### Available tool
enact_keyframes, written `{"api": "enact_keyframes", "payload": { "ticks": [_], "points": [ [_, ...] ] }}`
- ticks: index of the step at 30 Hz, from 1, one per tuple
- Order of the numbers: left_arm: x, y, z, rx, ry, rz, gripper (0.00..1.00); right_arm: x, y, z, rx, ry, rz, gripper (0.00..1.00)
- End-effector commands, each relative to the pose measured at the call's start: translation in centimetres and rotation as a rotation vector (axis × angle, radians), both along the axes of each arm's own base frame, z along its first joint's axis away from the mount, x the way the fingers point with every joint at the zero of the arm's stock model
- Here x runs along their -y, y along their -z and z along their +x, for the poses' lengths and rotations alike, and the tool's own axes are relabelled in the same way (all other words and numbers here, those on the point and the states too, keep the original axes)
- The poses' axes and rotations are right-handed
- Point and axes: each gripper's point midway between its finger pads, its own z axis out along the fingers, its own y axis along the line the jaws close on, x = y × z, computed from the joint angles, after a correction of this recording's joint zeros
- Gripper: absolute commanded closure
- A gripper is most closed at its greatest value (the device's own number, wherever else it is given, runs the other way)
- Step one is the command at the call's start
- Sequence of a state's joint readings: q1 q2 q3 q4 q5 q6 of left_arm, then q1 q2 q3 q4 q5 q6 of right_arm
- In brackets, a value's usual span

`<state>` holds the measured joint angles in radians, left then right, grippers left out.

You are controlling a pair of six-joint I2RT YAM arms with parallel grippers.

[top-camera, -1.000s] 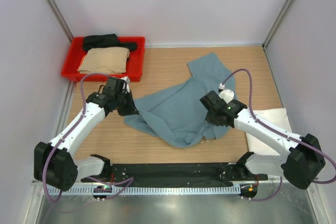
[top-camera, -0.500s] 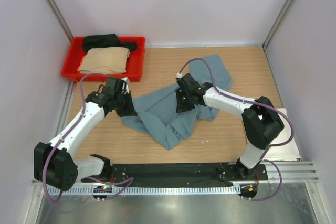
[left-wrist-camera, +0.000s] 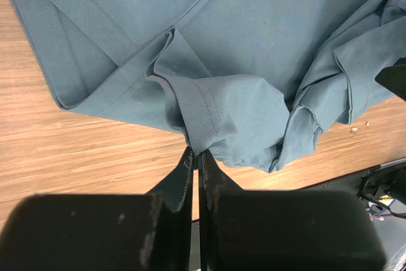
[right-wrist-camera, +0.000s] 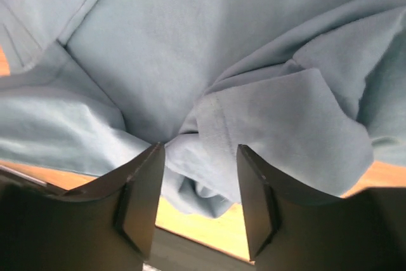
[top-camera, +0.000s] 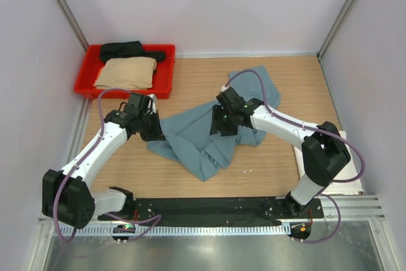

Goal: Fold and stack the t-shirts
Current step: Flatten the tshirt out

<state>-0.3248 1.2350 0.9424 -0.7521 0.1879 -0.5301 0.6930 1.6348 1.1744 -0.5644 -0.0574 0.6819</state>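
Teal-blue t-shirt (top-camera: 196, 138) sits crumpled mid-table, pinched on one side, loose on the other.

The left gripper (left-wrist-camera: 195, 155) is clamped tight on a hem fold at the shirt's left edge. The right gripper (right-wrist-camera: 200, 150) stands over the bunched middle with its fingers apart and cloth humped between them, and its arm covers part of the shirt from above. The white t-shirt (top-camera: 304, 166) at the table's (top-camera: 273, 163) right edge is half hidden under that arm. In the red tray (top-camera: 166, 71), the tan t-shirt (top-camera: 125, 73) lies folded, with the black t-shirt (top-camera: 127, 49) a dark heap behind it.

2 white arms (top-camera: 95, 150), blk joints (top-camera: 327, 157), purple cables (top-camera: 252, 70), blk tapered fingers (right-wrist-camera: 141, 188)
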Motion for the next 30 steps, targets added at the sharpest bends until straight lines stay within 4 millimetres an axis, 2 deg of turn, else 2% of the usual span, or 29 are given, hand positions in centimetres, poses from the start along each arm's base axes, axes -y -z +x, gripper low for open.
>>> {"api": "enact_keyframes", "payload": {
  "ticks": [1, 2, 3, 4, 5, 7, 9, 10, 11, 13, 16, 17, 19, 22, 25, 30],
  "points": [
    [0.5, -1.0, 0.7, 0.039, 0.026, -0.029, 1.0, -2.3, -2.5, 2.4, 0.02, 0.092, 0.036, 0.43],
    [0.5, -1.0, 0.8, 0.044, 0.026, -0.028, 1.0, -2.1, -2.0, 1.6, -0.013, 0.113, -0.032, 0.43],
    [0.5, -1.1, 0.8, 0.045, 0.027, -0.03, 1.0, -1.4, -1.9, 2.3, 0.01, 0.156, -0.105, 0.44],
    [0.5, -1.1, 0.8, 0.048, 0.025, -0.03, 1.0, -2.1, -2.1, 3.5, 0.027, 0.174, -0.153, 0.45],
    [0.5, -1.2, 0.9, 0.052, 0.023, -0.031, 1.0, -1.0, -1.7, 2.4, 0.002, 0.165, -0.259, 0.47],
    [0.4, -1.3, 1.0, 0.059, 0.02, -0.033, 1.0, -0.9, -1.8, 2.4, 0.053, 0.14, -0.432, 0.5],
    [0.4, -1.3, 0.9, 0.058, 0.019, -0.037, 1.0, -1.5, -1.6, 1.8, 0.063, 0.106, -0.501, 0.49],
    [0.4, -1.3, 0.9, 0.059, 0.018, -0.038, 1.0, -1.5, -2.2, 2.3, 0.1, 0.117, -0.532, 0.48],
    [0.3, -1.2, 0.8, 0.056, 0.016, -0.037, 1.0, -0.8, -1.6, 2.1, 0.096, 0.106, -0.6, 0.48],
    [0.3, -1.4, 0.8, 0.067, 0.018, -0.039, 1.0, -0.7, -1.8, 2.1, 0.151, 0.039, -0.678, 0.48],
    [0.2, -1.5, 0.6, 0.072, 0.018, -0.041, 1.0, -0.7, -1.2, 1.1, 0.185, -0.101, -0.747, 0.46],
    [0.2, -1.4, 0.5, 0.071, 0.02, -0.04, 1.0, -1.2, -1.5, 1.1, 0.213, -0.124, -0.731, 0.46],
    [0.2, -1.3, 0.5, 0.071, 0.018, -0.044, 1.0, -1.1, -0.8, 0.9, 0.227, -0.184, -0.744, 0.46],
    [0.3, -1.3, 0.6, 0.069, 0.019, -0.053, 1.0, -0.8, -0.7, 1.0, 0.244, -0.215, -0.755, 0.48],
    [0.5, -1.3, 0.6, 0.069, 0.022, -0.061, 1.0, -2.2, -0.3, 1.4, 0.263, -0.262, -0.71, 0.51],
    [0.5, -1.5, 0.4, 0.074, 0.022, -0.062, 1.0, -2.3, 0.8, 1.7, 0.258, -0.295, -0.745, 0.55]
  ]
}}
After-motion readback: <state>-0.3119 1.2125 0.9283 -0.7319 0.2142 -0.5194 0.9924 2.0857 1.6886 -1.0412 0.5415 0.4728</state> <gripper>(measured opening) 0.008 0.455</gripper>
